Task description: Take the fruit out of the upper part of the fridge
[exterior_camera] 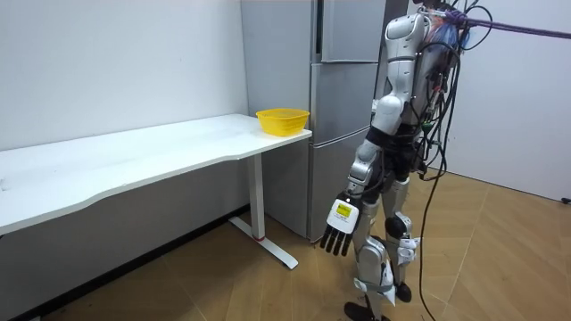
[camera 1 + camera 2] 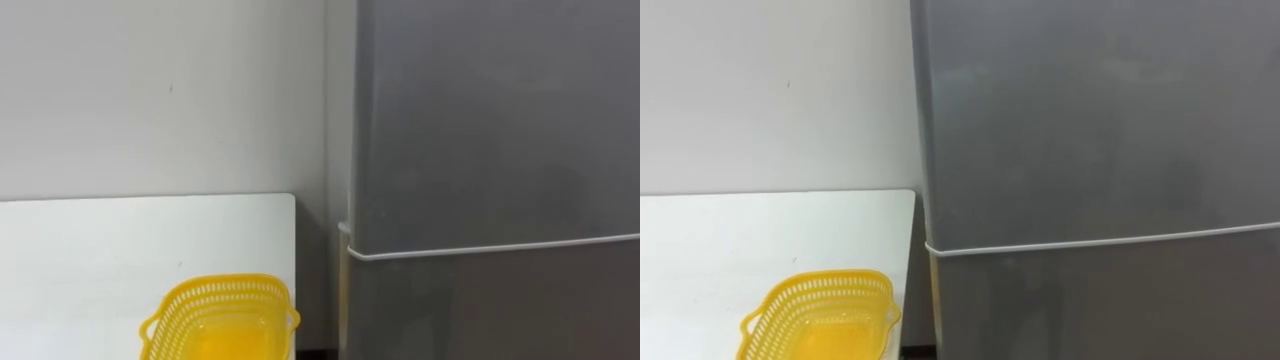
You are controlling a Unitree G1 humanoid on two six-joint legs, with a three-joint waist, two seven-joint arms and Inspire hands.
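Upper fridge door [image 2: 490, 120] is shut, a flat grey front, with a pale seam running across between it and the lower door [image 2: 490, 310], which is also shut. The fridge stands against the wall just beyond the end of the white counter [image 2: 90, 260], with a narrow gap between the two. A yellow mesh basket [image 2: 220, 315] sits on the counter close to the edge nearest the fridge, and I cannot tell whether anything lies in it.

In the room view the robot stands upright on the wooden floor [image 1: 500, 259] in front of the fridge, facing it, with the counter on its left. Its left hand [image 1: 339, 230] hangs low beside its leg, fingers straight and pointing down, holding nothing and well apart from both fridge and counter.
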